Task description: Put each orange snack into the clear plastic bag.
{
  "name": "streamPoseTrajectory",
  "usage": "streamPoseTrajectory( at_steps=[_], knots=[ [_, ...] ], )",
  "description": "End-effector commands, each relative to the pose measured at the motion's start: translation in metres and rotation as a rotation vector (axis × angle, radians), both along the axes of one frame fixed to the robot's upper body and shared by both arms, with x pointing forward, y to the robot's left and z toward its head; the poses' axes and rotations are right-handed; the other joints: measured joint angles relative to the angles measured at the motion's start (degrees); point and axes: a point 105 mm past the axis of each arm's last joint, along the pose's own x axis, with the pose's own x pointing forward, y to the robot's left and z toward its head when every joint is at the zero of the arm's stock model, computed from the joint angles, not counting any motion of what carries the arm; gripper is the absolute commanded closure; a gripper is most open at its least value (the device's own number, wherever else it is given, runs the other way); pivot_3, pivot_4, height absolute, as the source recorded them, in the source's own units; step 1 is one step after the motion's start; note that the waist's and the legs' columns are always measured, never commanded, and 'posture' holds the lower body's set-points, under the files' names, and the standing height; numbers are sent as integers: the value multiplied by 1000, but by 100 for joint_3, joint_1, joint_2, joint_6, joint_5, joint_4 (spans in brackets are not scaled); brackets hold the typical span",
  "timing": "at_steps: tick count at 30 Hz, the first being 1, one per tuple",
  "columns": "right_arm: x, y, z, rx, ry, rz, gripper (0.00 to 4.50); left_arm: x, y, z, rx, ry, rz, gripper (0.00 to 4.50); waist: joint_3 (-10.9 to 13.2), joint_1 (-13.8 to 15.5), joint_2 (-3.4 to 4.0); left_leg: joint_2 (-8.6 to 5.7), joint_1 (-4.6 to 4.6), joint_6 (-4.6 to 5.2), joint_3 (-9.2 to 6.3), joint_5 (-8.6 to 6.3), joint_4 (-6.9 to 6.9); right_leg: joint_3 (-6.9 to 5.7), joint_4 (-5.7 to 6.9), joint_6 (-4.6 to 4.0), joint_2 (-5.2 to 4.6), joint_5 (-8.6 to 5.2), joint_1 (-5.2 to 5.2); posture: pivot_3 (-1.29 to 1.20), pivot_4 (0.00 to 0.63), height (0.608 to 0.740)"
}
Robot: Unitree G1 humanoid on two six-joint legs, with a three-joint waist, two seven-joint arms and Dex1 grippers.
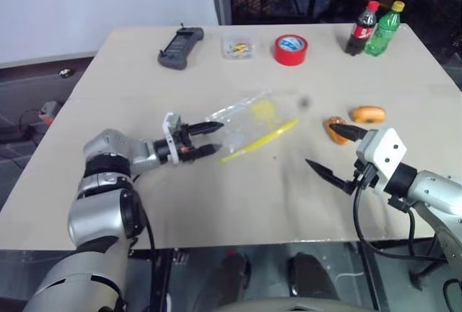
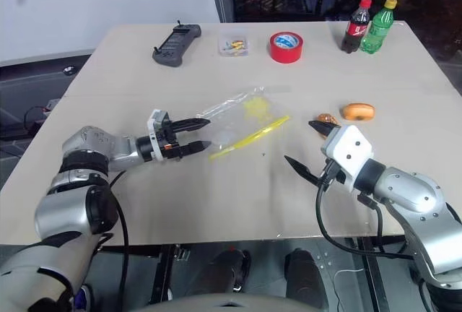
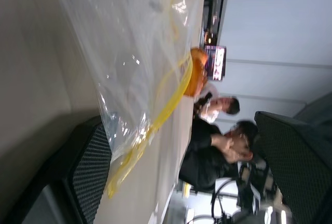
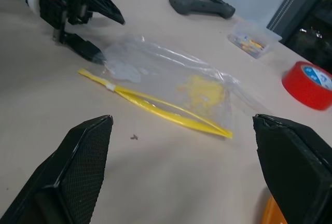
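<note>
Left gripper [image 1: 209, 139], jaws wide and empty, straddles the clear plastic bag [image 1: 249, 120] edge at nine o'clock, ready to pinch; right gripper [image 1: 336, 153] wide, empty, near the orange snacks [image 1: 368, 114]

Head pair looks down over the table [image 1: 216, 204]; both wrist views share the bag [image 4: 171, 79].

Bench [image 1: 216, 204] looks matt and smooth, kinda pale laminate. The clear plastic bag [image 1: 249, 120] is thin, crinkly, shiny film with a yellow plastic strip. Orange snacks [image 1: 367, 114] look glossy; the tape roll [image 1: 290, 50] is shiny red.
</note>
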Motion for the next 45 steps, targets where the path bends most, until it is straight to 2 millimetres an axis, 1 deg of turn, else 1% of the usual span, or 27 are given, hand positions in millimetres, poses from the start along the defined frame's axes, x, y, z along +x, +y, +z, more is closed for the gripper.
streamPoseTrajectory(
  at_steps=[1,3,6,7,9,11,14,15,16,17,18,19,20,21,22,23,25,27,29,32,35,36,38,41,45],
  knots=[
    [0,5,10,8,-48,21,70,-3,-16,-11,-4,40,13,0,-8,15,2,0,0,0,0,0,1,-1,0,0,0,0,0,0,150,740],
    [1,6,11,11,-50,23,70,-5,-29,-8,-62,11,2,0,-10,28,-1,0,1,0,1,0,3,0,0,1,-3,1,2,0,150,740],
    [2,8,11,16,-51,26,70,-5,-39,-14,-105,10,36,0,-11,36,0,0,0,0,2,0,3,1,0,1,-4,1,2,0,150,740],
    [2,9,11,18,-52,26,70,-2,-44,-21,-92,26,69,0,-12,37,2,0,0,-1,3,0,3,1,0,1,-4,1,2,0,150,740],
    [2,9,12,19,-52,26,70,1,-53,-35,-9,57,114,0,-25,61,6,0,2,-1,5,0,3,2,1,1,-6,1,3,0,150,740],
    [2,9,12,21,-55,20,70,3,-60,-36,1,58,158,0,-53,125,5,0,7,-1,8,0,3,4,-1,1,-11,1,7,0,150,740],
    [2,10,12,23,-58,15,0,3,-69,-34,-1,64,174,766,-68,152,0,0,9,-1,10,-1,3,2,-2,5,-9,3,11,0,150,740],
    [2,11,12,24,-59,15,0,3,-71,-33,1,66,176,1292,-69,146,1,0,9,-1,13,-1,3,4,-3,7,-8,4,11,0,150,740],
    [2,11,12,24,-60,15,0,3,-73,-32,-5,69,178,1702,-69,134,1,0,9,-1,17,-1,3,8,-2,8,-8,4,11,0,150,740],
    [2,12,12,25,-60,15,0,2,-73,-30,-6,69,178,2300,-69,129,1,0,9,-1,20,-1,3,12,-2,9,-8,4,9,0,150,740],
    [3,12,12,26,-60,15,0,2,-74,-29,-6,71,179,2652,-69,126,1,0,9,-1,21,-1,3,13,-2,9,-7,4,9,0,150,740],
    [3,13,12,24,-62,15,0,3,-73,-27,-10,72,183,3269,-69,126,1,1,9,-1,21,-1,2,13,-2,9,-4,5,8,0,150,740],
    [4,13,12,22,-64,15,0,4,-71,-24,-16,72,189,3539,-69,126,1,1,9,-1,21,-1,2,13,-2,9,-4,4,8,0,150,740],
    [4,13,11,14,-67,14,0,4,-70,-20,-21,70,192,3977,-69,126,1,1,9,-1,21,-1,2,13,-2,9,-3,5,8,0,150,740],
    [5,14,10,4,-71,12,0,5,-70,-17,-27,70,192,4291,-69,126,1,2,9,-1,21,-1,2,12,-2,9,-2,5,8,0,150,740],
    [5,14,9,-9,-75,11,0,5,-70,-15,-35,72,191,4474,-69,128,1,2,11,-1,21,-1,2,12,-2,9,-2,5,8,0,150,740],
    [8,16,4,-35,-86,7,0,6,-71,-8,-69,74,183,4474,-67,129,-1,1,10,-1,21,-1,3,11,-2,9,-2,4,8,0,150,740],
    [13,19,-5,-83,-112,-9,0,5,-74,5,-121,62,152,4474,-65,125,-5,1,8,-1,21,-1,2,12,-3,9,-1,4,7,0,150,740],
    [22,21,-18,-154,-138,-46,0,6,-75,18,-165,54,133,4474,-59,125,-15,1,7,-1,21,-1,3,12,-2,9,0,4,4,0,150,740],
    [41,19,-38,-248,-197,-136,0,10,-75,37,-213,34,121,4474,-53,125,-26,2,5,-3,20,0,3,11,-2,9,2,4,1,0,150,740],
    [67,20,-50,-317,-295,-239,0,14,-75,55,-238,18,123,4474,-43,104,-41,4,4,-4,25,0,3,16,0,9,3,5,-3,0,150,740],
    [75,21,-51,-332,-328,-271,0,15,-76,60,-245,12,123,4474,-42,98,-44,4,3,-4,25,0,3,17,0,9,3,5,-5,0,150,740],
    [89,24,-48,-318,-387,-334,0,14,-78,70,-257,-4,118,4474,-40,92,-47,6,1,-6,28,0,3,21,2,8,4,5,-9,0,150,740],
    [106,39,-46,-290,-422,-343,0,11,-83,85,-271,-34,132,4474,-37,88,-53,8,1,-8,30,-1,4,27,1,7,3,6,-10,0,150,740],
    [132,49,-43,-257,-448,-398,0,1,-82,93,-275,-10,183,4474,-34,0,-57,10,1,-9,34,-2,5,32,2,7,2,7,-10,0,150,740]
  ],
)
